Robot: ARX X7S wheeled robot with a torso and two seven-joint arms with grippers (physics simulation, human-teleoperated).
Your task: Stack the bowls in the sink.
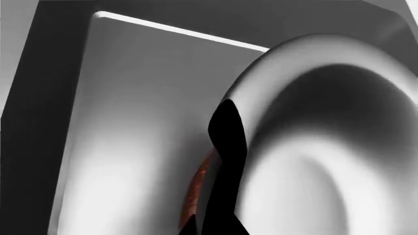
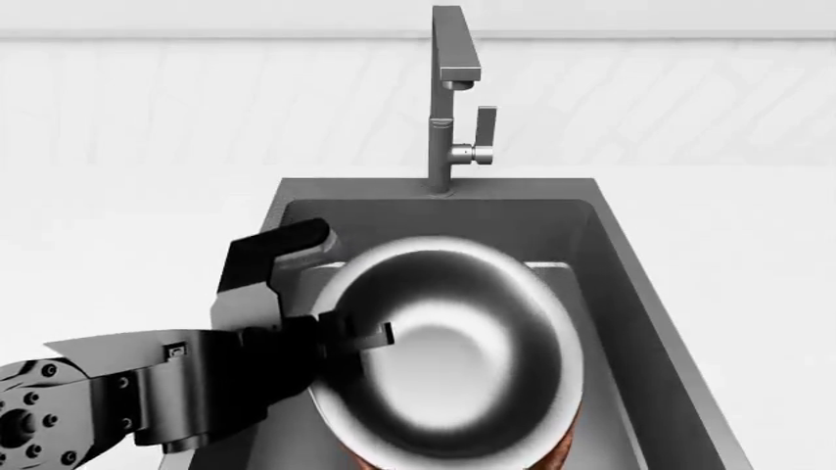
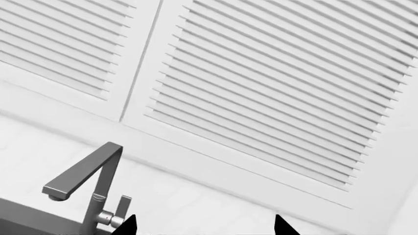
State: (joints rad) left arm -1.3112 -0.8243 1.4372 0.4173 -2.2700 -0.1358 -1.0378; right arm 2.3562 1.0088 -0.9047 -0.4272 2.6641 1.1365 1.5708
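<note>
The shiny steel bowl [image 2: 451,352] hangs tilted over the sink [image 2: 614,255], with my left gripper [image 2: 355,336] shut on its left rim. One black finger [image 1: 226,142] lies over the rim on the bowl's polished inside [image 1: 326,147]. Under it only slivers of the reddish-brown wood-grain bowl [image 2: 565,446] show, and a strip of that wooden bowl [image 1: 195,193] appears by the finger. I cannot tell whether the two bowls touch. My right gripper [image 3: 203,226] is open and empty, held up facing the wall, and is out of the head view.
The tall square faucet [image 2: 451,98] stands at the sink's back edge, and the same faucet [image 3: 85,181] shows below the louvred cabinet doors [image 3: 261,88]. White counter [image 2: 131,196] lies on both sides of the basin.
</note>
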